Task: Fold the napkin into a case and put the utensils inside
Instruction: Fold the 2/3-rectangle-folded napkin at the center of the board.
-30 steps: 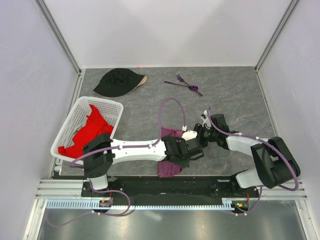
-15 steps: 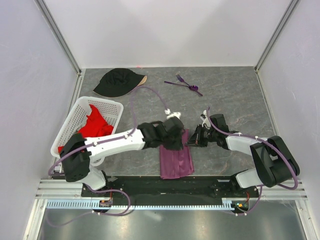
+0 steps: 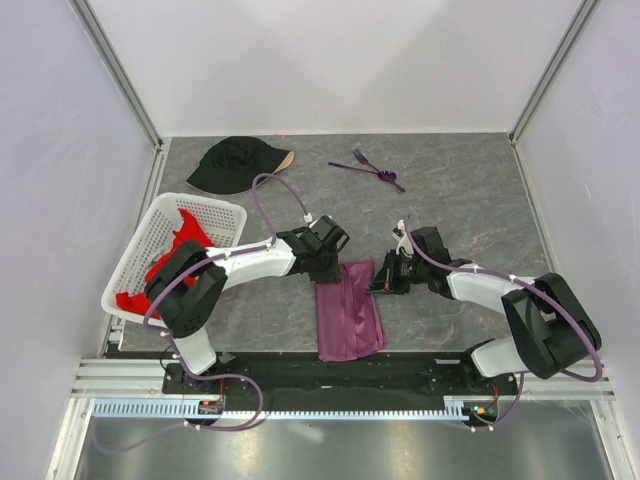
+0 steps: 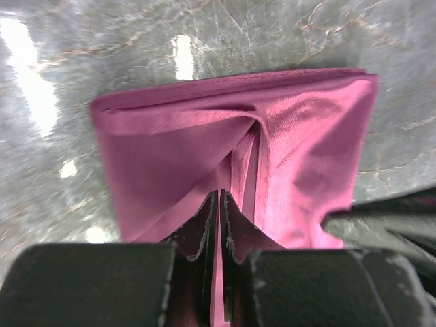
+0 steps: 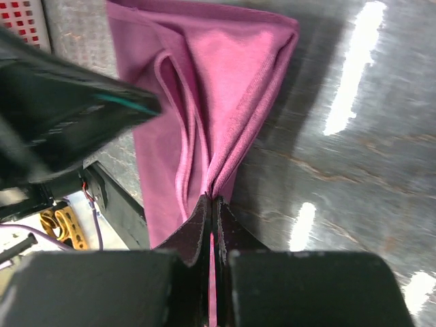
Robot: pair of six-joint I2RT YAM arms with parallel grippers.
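Observation:
The plum-purple napkin (image 3: 348, 312) lies folded into a narrow long strip near the table's front edge. My left gripper (image 3: 330, 262) is at its far left corner and is shut just over the napkin (image 4: 204, 143), with no cloth pinched between the left gripper's (image 4: 219, 197) jaws. My right gripper (image 3: 378, 280) is at the far right corner, shut on the bunched edge of the napkin (image 5: 218, 75), pinched at the right gripper's (image 5: 212, 199) tips. The purple utensils (image 3: 368, 167) lie apart at the back of the table.
A black cap (image 3: 235, 165) sits at the back left. A white lattice basket (image 3: 150, 225) holding a red cloth (image 3: 172, 262) stands at the left. The black base rail (image 3: 330, 372) runs just in front of the napkin.
My left arm has swung back off the napkin to its far left corner, opened, then closed just over it. The right gripper closed. The napkin went from bunched to a flatter strip.

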